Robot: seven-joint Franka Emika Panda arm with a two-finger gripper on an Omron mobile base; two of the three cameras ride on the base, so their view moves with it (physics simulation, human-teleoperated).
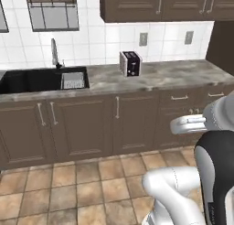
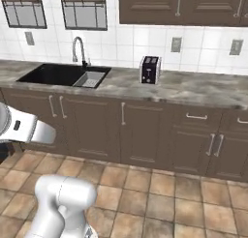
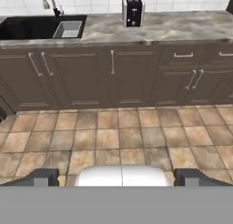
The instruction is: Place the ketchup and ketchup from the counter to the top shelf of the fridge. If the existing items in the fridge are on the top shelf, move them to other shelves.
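Gripper at bottom centre, jaws spread wide and empty, toaster on counter at top, black sink upper left

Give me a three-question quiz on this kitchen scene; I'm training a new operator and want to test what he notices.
1. True or false: the toaster stands on the counter, to the right of the sink.
2. Multiple choice: in the hand view, the tool's jaws are A) shut on a bottle, B) wide open with nothing between them, C) shut on a cabinet handle.
3. Fill in: the floor in front of the cabinets is covered in brown ____.

Key: 1 true; 2 B; 3 tiles.
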